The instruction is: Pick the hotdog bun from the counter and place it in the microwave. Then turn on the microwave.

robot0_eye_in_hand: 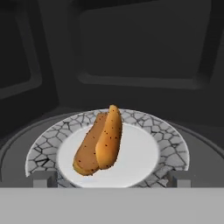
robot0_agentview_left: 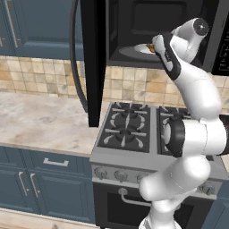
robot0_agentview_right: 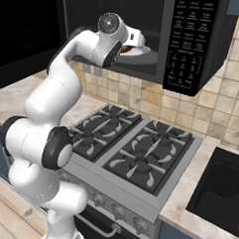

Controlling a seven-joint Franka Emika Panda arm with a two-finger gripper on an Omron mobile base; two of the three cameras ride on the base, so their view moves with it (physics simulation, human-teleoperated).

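Note:
The hotdog bun (robot0_eye_in_hand: 99, 142) lies golden-brown and speckled on a white plate (robot0_eye_in_hand: 144, 151) with a crackled rim, inside the open microwave (robot0_agentview_right: 195, 41). My gripper (robot0_eye_in_hand: 111, 180) is just in front of the plate, open, its fingertips (robot0_eye_in_hand: 43, 178) standing wide apart on either side with nothing between them. From the base, the hand (robot0_agentview_left: 157, 44) reaches into the microwave cavity (robot0_agentview_left: 134, 27), where the plate (robot0_agentview_left: 136, 50) and a sliver of the bun (robot0_agentview_left: 150, 47) show. The counter (robot0_agentview_left: 40, 120) stretches to the left of the stove.
The microwave door (robot0_agentview_left: 94, 62) hangs open to the left, over the counter's edge. A keypad (robot0_agentview_right: 187, 40) sits on the microwave's right. Below is a black gas stove (robot0_agentview_right: 134, 152). A dark sink (robot0_agentview_right: 222, 191) lies at the right.

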